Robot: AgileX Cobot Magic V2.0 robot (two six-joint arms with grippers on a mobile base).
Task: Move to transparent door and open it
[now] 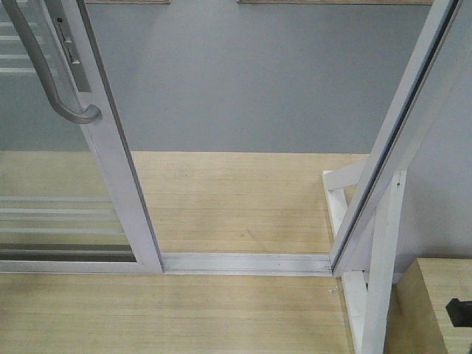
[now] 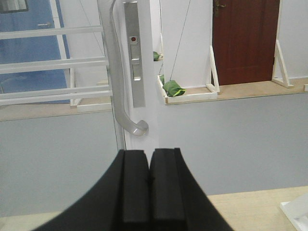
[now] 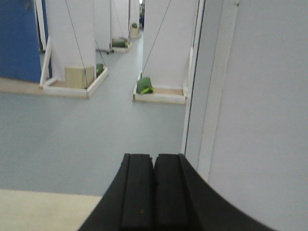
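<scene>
Both grippers clenched empty, the left gripper (image 2: 149, 180) sits nearer, just below the transparent door (image 1: 110, 147)'s upright handle (image 2: 118, 82), right gripper (image 3: 154, 185) facing the gap

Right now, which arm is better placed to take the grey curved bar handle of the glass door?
The left arm. The left gripper, jaws together, sits just below the grey curved bar handle of the white-framed glass door. The right gripper, also closed, faces open floor and a white panel.
</scene>
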